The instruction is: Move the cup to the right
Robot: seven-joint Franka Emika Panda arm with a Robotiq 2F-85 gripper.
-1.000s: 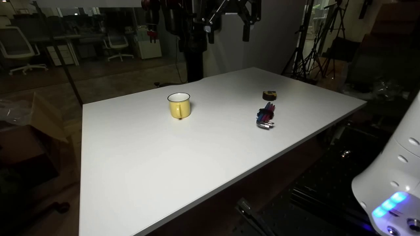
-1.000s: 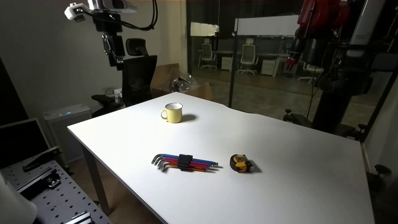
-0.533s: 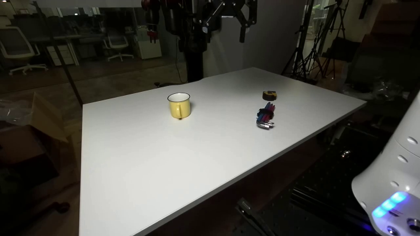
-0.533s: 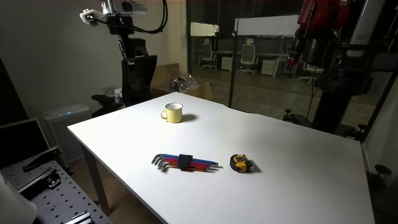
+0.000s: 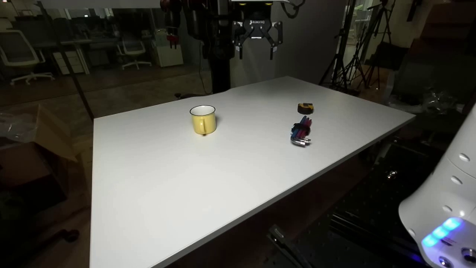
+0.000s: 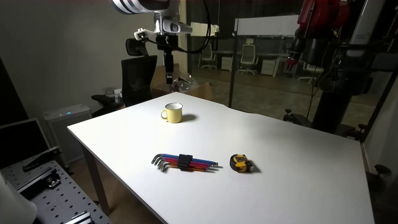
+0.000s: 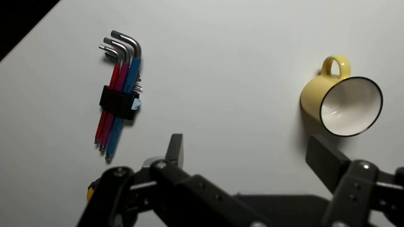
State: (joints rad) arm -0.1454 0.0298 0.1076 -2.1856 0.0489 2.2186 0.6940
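The yellow cup with a whitish inside and dark rim stands upright on the white table in both exterior views (image 5: 204,125) (image 6: 174,115). In the wrist view the cup (image 7: 312,96) is at the upper right, its handle toward the top. My gripper (image 5: 256,56) is high above the table, apart from the cup. In an exterior view the gripper (image 6: 168,78) appears above and slightly left of the cup. In the wrist view the gripper (image 7: 244,142) has its fingers wide apart with nothing between them, and the cup lies beyond the right finger.
A set of coloured hex keys (image 6: 185,162) in a black holder lies on the white table (image 6: 279,186). A yellow and black tape measure (image 6: 240,163) is beside it. In the wrist view the hex keys (image 7: 118,102) are at the left. Another robot (image 6: 329,62) stands behind the table.
My gripper has moved down and, in an exterior view, to the right, nearer the cup. It has also turned. The cup, hex keys and tape measure have not moved.
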